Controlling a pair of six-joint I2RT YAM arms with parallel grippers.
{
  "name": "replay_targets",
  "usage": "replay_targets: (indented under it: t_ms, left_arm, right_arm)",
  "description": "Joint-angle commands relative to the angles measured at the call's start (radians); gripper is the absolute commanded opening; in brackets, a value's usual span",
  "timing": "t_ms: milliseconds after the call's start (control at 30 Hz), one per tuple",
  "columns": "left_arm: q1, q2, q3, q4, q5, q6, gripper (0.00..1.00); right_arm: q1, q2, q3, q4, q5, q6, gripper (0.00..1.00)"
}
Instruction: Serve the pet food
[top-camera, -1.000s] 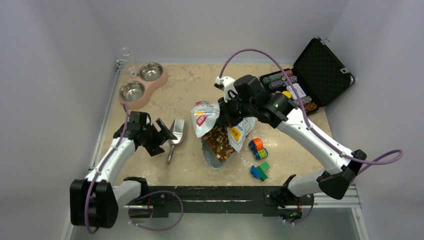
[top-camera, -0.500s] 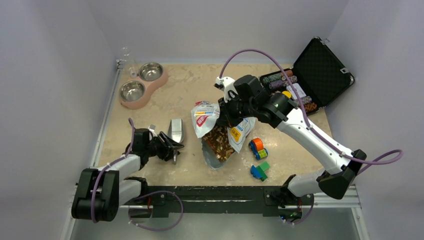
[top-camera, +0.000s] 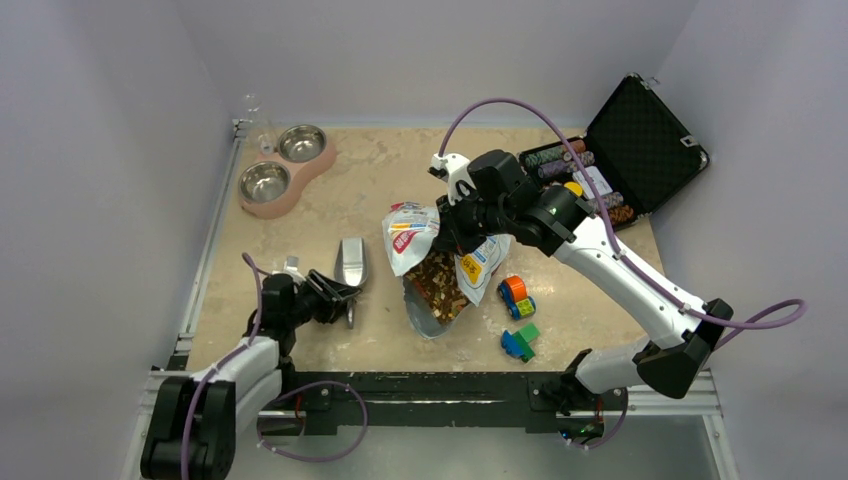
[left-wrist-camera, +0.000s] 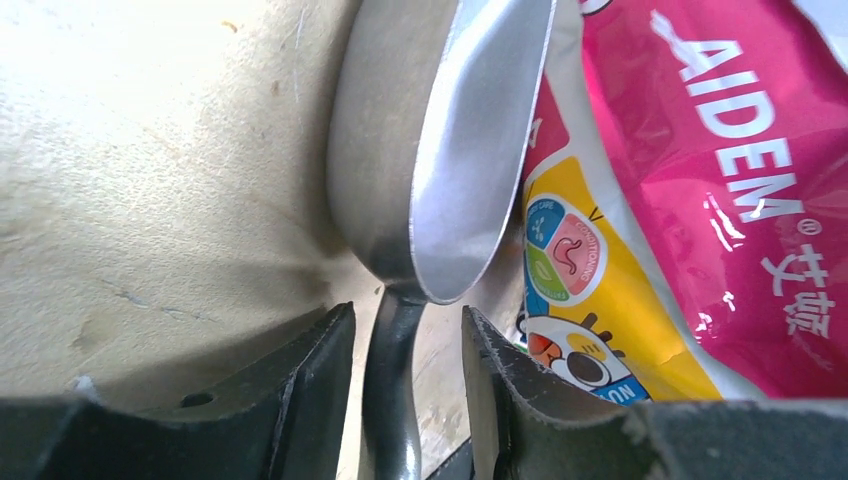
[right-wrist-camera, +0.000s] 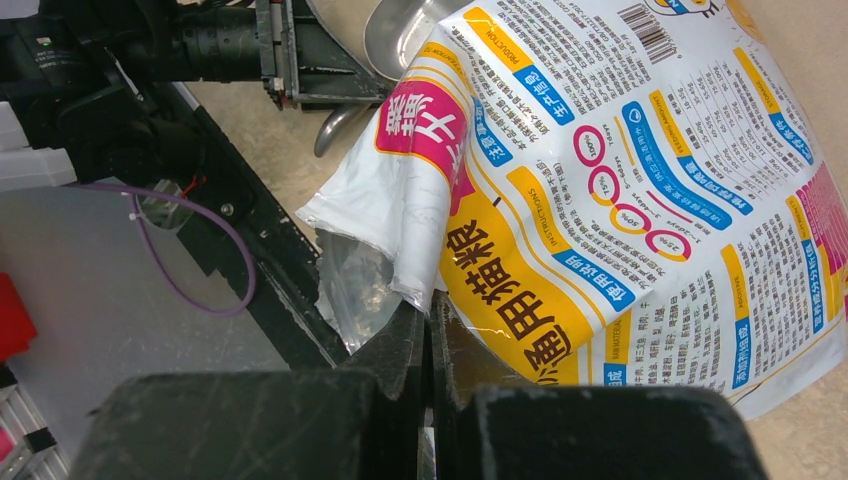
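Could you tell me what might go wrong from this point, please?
The left hand straddles the thin handle of the scoop, unclamped and off-centre; closing could twist or nudge it. The right hand pinches only the edge of the bag; if that slips, the opening may sag and spill kibble.

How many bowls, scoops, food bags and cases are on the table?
bowls: 2
scoop: 1
food bag: 1
case: 1
Total: 5
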Motion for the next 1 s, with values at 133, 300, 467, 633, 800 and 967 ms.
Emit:
replay_targets:
  t_ms: [133, 300, 467, 633, 800, 967]
  left_arm:
    - [-0.001, -0.139, -0.089, -0.129, -0.072, -0.002, 0.50]
    - [-0.001, -0.021, -0.081, -0.063, -0.023, 0.028, 0.54]
    - [-0.001, 0.071, -0.056, 0.005, 0.029, 0.040, 0.52]
    - [-0.001, 0.178, -0.044, 0.030, 0.092, 0.080, 0.39]
    - [-0.002, 0.221, -0.023, 0.027, 0.146, 0.108, 0.13]
    - [-0.001, 0.159, 0.084, -0.203, 0.195, 0.166, 0.00]
  right_arm:
    - [0.008, -0.027, 0.057, 0.129, -0.078, 0.039, 0.00]
    - [0.008, -0.024, 0.056, 0.133, -0.081, 0.038, 0.00]
    - [0.008, -0.034, 0.042, 0.141, -0.081, 0.038, 0.00]
    - [0.011, -0.035, 0.039, 0.145, -0.086, 0.042, 0.00]
    - [0.013, -0.027, 0.054, 0.138, -0.052, 0.040, 0.00]
    - [0.014, -0.026, 0.055, 0.143, 0.031, 0.048, 0.00]
